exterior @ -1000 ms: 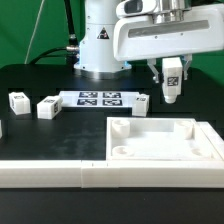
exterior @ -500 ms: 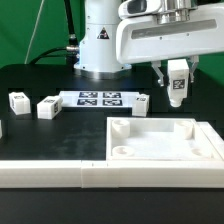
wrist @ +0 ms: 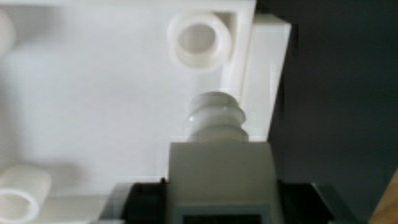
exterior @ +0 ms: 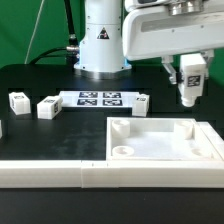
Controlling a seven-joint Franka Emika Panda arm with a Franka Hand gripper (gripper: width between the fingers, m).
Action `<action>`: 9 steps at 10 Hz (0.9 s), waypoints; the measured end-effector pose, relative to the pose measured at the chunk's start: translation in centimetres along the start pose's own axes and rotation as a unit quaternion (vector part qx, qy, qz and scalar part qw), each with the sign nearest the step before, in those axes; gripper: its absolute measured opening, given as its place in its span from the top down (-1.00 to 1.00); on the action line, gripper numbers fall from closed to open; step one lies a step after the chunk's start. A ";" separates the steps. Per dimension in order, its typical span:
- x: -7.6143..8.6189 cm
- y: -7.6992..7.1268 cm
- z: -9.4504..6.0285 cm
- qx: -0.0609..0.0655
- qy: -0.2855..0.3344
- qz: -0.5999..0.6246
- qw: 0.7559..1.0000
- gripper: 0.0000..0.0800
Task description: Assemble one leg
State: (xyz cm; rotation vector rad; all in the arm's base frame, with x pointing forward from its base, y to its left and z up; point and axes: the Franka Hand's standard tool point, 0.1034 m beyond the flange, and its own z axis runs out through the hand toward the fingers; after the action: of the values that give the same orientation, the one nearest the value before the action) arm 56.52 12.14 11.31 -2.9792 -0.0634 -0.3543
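My gripper [exterior: 189, 72] is shut on a white leg [exterior: 189, 78] with a black-and-white tag on its face. It holds the leg upright in the air above the far right corner of the large white tray-like piece [exterior: 160, 150]. In the wrist view the leg [wrist: 219, 150] runs out from between the dark fingers [wrist: 146, 205], its threaded tip beside the piece's edge, near a round corner socket [wrist: 198, 40]. Three more legs lie on the table: two at the exterior view's left [exterior: 18, 101] [exterior: 48, 106] and one by the marker board [exterior: 141, 104].
The marker board [exterior: 99, 98] lies flat at the back centre, in front of the arm's base [exterior: 100, 45]. A long white rail [exterior: 60, 172] runs along the front. A green backdrop stands behind.
My gripper has moved toward the exterior view's right with the leg in it, and risen slightly. The other parts have not moved.
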 end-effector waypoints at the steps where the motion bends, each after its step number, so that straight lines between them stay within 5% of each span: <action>1: 1.4 0.5 0.4 0.000 0.006 -0.016 1.000 0.28; 2: 2.6 0.9 0.6 0.002 0.008 -0.026 1.000 0.28; 7: 2.4 1.0 0.8 -0.002 0.028 -0.031 0.999 0.28; 9: 3.7 1.6 1.1 -0.014 0.109 -0.050 0.993 0.28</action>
State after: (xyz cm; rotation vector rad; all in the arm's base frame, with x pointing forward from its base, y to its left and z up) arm 60.44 10.78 10.91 -2.9502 -0.1850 -0.6954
